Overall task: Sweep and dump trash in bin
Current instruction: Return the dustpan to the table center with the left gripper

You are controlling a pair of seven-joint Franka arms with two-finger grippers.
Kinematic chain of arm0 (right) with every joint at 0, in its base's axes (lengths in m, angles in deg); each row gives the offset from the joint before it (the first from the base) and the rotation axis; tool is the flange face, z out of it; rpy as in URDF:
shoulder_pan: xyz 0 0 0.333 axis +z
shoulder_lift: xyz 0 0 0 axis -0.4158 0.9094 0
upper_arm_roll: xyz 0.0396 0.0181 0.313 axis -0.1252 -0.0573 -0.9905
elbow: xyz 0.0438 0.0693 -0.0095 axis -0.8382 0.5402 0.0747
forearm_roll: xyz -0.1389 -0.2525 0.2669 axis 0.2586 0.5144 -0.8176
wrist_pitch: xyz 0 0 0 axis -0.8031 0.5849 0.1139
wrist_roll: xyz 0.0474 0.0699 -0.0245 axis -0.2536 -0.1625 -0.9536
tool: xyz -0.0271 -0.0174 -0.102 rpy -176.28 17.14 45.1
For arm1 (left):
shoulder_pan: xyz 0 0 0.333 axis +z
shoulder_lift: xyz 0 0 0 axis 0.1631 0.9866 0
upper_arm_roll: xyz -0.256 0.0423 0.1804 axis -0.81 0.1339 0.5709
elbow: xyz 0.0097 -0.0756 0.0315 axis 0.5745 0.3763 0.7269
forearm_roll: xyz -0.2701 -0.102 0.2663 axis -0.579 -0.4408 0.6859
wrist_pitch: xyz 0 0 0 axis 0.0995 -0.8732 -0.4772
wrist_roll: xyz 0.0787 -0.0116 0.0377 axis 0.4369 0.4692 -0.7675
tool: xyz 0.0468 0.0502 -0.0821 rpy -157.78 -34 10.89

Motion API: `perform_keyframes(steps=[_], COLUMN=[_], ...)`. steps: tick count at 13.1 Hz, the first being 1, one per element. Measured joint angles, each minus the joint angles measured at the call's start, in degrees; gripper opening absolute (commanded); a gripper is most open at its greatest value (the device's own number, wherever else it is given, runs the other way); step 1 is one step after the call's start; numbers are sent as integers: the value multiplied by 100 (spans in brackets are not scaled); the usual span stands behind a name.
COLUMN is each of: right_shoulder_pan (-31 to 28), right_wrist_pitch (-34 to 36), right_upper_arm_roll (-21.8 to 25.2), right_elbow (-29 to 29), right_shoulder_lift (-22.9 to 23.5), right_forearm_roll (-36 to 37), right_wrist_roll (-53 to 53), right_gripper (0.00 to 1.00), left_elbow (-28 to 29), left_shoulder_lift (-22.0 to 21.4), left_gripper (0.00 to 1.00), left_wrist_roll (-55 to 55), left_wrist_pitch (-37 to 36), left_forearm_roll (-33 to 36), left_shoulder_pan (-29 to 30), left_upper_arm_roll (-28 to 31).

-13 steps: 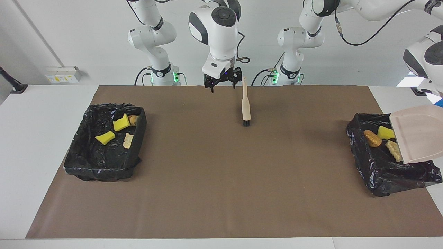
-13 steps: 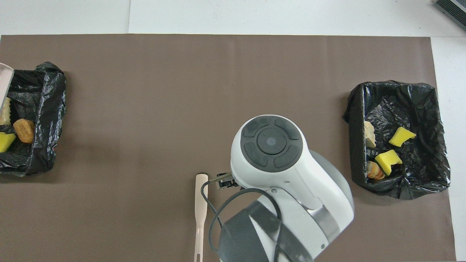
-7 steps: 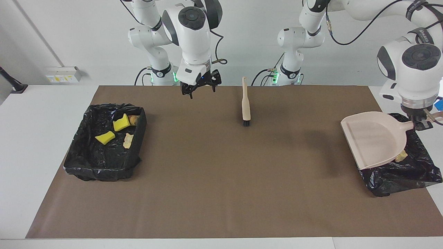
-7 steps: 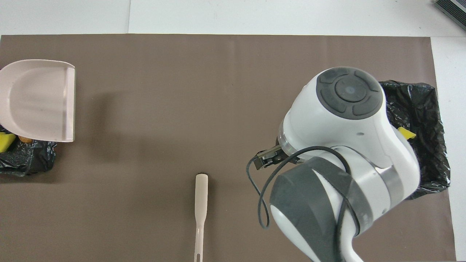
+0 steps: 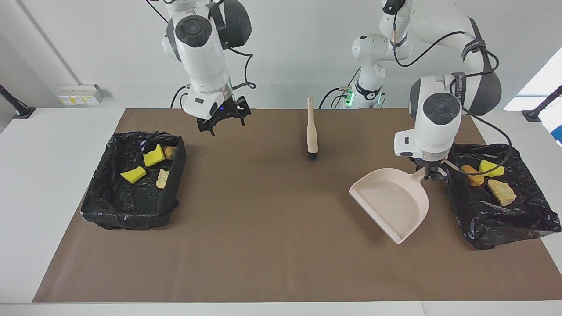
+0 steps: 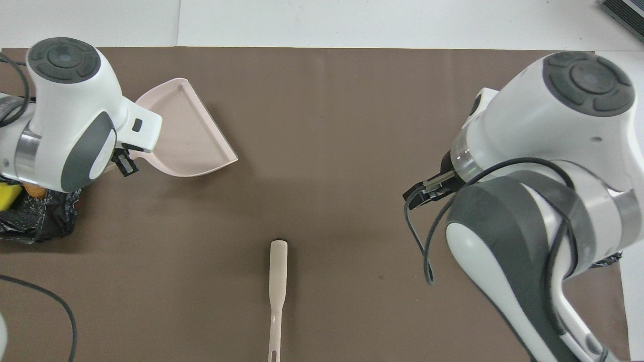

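Beige dustpan (image 5: 392,203) pinched at handle by left gripper (image 5: 432,174), pan over brown mat (image 5: 272,228) beside bin (image 5: 496,219). Right gripper (image 5: 223,119) spread, holding nothing, over mat near other bin (image 5: 131,206). Trash (image 5: 488,181) in both bins.

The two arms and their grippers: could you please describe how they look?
Both arms are glossy white with dark grey joint bands and round dark grey caps at the wrists. The left gripper and the right gripper are small, black and two-fingered. A black cable loops along each arm, and green lights glow at the bases. The left arm's grey band carries white lettering, too small to read.
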Motion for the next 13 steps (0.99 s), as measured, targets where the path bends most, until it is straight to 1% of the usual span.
perform_keyframes(steps=[3,5,7,9,10,11,13], right_shoulder_pan=[-9,-27,-57,-154,-221,-247,-243], right_wrist_pitch=[0,-155,-532,-586,-573,-534,-396], right_upper_arm_roll=[865,1352,1726,1949,1969,1967,1921], right_elbow=[-28,-30,-31,-42,-53,-56,-55], right_shoulder_lift=[-114,-121,-121,-147,-209,-305,-543], right_forearm_roll=[4,38,128,128,127,127,127], right_wrist_roll=[-287,-292,-292,-287,-217,-55,195], right_gripper=[100,100,100,100,100,100,100], left_elbow=[2,-34,-315,-794,-1010,-1171,-1298], left_shoulder_lift=[320,532,854,1334,1550,1682,1771], left_gripper=[0,0,0,0,0,0,0], left_wrist_roll=[-2122,-3317,-4272,-5146,-5438,-5663,-5895], left_wrist_pitch=[197,316,393,438,484,492,498], left_forearm_roll=[-283,-536,-589,-601,-645,-771,-1224], left_shoulder_pan=[-72,-267,-526,-837,-983,-1076,-1117], left_upper_arm_roll=[-713,-927,-1032,-1078,-1085,-1084,-1087])
